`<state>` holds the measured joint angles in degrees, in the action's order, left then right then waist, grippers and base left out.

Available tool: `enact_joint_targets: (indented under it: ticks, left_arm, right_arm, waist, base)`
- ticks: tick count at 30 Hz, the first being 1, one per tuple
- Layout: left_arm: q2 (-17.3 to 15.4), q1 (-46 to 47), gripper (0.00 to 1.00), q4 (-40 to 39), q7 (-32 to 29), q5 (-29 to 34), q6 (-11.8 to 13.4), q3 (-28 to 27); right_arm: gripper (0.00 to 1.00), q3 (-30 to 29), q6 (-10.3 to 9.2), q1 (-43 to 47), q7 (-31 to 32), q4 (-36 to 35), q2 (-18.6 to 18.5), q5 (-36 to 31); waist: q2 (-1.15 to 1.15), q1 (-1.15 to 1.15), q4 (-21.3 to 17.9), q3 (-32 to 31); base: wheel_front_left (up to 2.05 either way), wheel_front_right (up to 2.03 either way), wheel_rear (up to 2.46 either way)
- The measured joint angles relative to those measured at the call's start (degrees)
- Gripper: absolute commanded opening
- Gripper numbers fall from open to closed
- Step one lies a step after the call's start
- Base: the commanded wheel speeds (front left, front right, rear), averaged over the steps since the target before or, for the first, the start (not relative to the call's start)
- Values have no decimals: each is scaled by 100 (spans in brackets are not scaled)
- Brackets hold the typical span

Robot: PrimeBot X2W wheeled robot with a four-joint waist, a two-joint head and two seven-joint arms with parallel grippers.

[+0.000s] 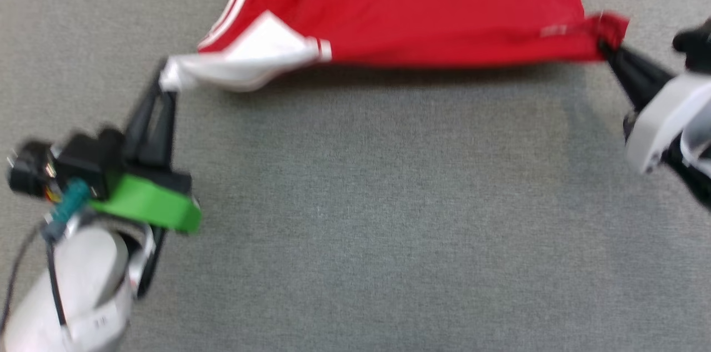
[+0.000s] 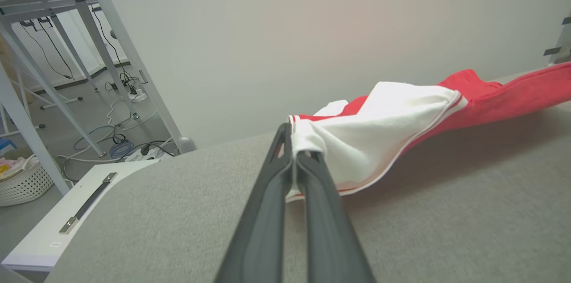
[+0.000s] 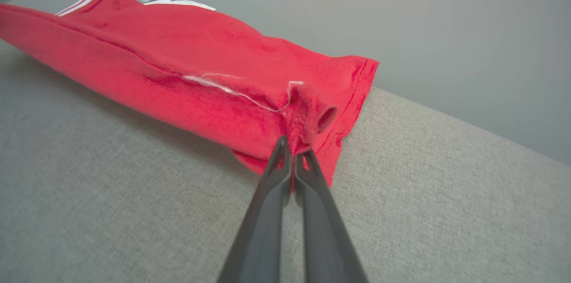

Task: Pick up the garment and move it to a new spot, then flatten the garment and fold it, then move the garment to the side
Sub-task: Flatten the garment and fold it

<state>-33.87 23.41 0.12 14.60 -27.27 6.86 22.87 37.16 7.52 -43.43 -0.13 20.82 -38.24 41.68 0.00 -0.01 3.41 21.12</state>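
Red fabric spans the far part of a grey cloth-covered table top in the head view. This is the shirt. Its near edge is raised and pulled taut between the two claws, with a shadow on the grey below it. At the left, the left claw has its dark fingers pressed together on the tip of a white sleeve. At the right, the right claw pinches a red corner of the shirt. The picture is slightly blurred.

In the left wrist view, the left claw grips a bunched end of the white sleeve, which has a thin red stripe along its edge. The red body of the shirt runs off to the right above the table top. Beyond is a plain pale wall. Far left stand a grey metal frame, loose cables on the floor and a white basket.

In the right wrist view, the right claw is clamped on a puckered red corner. The shirt stretches away to the far left, sagging slightly above the table top.
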Motion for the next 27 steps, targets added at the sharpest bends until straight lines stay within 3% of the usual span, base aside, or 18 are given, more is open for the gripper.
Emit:
enact_joint_targets:
  ticks: [10,20,27]
  left_arm:
    - [123,-1992,0,-263,-111,-416,375,355]
    - [229,-3170,0,-94,-359,-992,358,658]
    - [248,-3646,0,207,-542,-1216,142,911]
  right_arm:
    - [0,-348,1,2096,12,-235,-180,142]
    - [0,-939,1,3855,94,-571,-137,143]
    - [0,-1406,1,4908,223,-802,94,12]
  waist:
    - [0,0,107,-837]
    - [0,0,165,-1441]
    - [0,0,151,-1675]
  base:
    - [0,0,0]
    - [0,0,0]
    - [0,0,0]
